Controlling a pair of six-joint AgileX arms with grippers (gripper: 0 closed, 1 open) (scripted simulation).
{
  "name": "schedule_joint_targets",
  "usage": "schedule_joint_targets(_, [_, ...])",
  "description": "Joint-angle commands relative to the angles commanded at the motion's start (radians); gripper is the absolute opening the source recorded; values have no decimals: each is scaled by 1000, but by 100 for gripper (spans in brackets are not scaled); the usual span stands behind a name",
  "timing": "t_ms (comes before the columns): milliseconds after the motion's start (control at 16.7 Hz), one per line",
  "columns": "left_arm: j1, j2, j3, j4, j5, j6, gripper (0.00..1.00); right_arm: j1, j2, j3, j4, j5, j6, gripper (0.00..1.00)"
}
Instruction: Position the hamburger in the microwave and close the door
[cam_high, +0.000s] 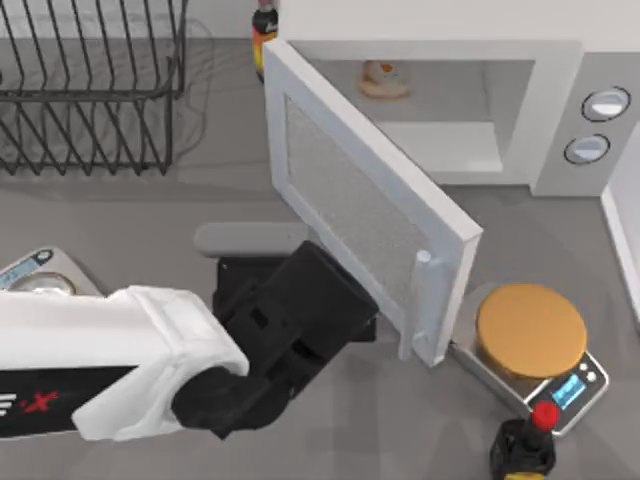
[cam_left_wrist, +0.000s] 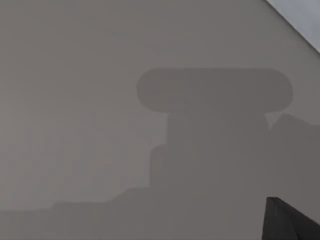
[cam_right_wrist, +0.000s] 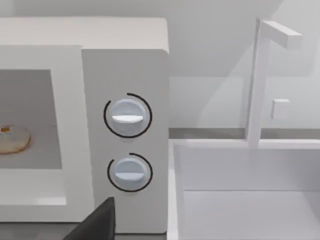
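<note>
The hamburger (cam_high: 384, 78) sits inside the microwave (cam_high: 560, 120), at the back left of its white cavity, and shows again as hamburger (cam_right_wrist: 12, 139) beside the two silver dials (cam_right_wrist: 127, 116). The door (cam_high: 365, 215) stands half open, swung out diagonally over the table, its bar handle (cam_high: 420, 300) at the near end. My left gripper (cam_high: 305, 310) is near the door's outer face, just left of the handle; its fingers are hidden. A dark fingertip (cam_left_wrist: 290, 222) shows in the left wrist view. A dark edge of my right gripper (cam_right_wrist: 95, 225) faces the microwave front.
A wire dish rack (cam_high: 90, 80) stands at the back left. Scales with a round tan disc (cam_high: 530, 330) sit just right of the door's free end, with a red-capped black bottle (cam_high: 525, 445) in front. Another bottle (cam_high: 264, 30) stands behind the microwave's left corner. A white basin (cam_right_wrist: 250, 200) lies at the right.
</note>
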Motion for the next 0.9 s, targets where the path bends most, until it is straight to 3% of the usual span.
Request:
schedule_joint_targets(480, [-144,264,336,-156,-70,-159,0,0,0,0,0,0,0,100])
schedule_joint_targets(900, [-158,293,372,-175,-77,-178,0,0,0,0,0,0,0,100])
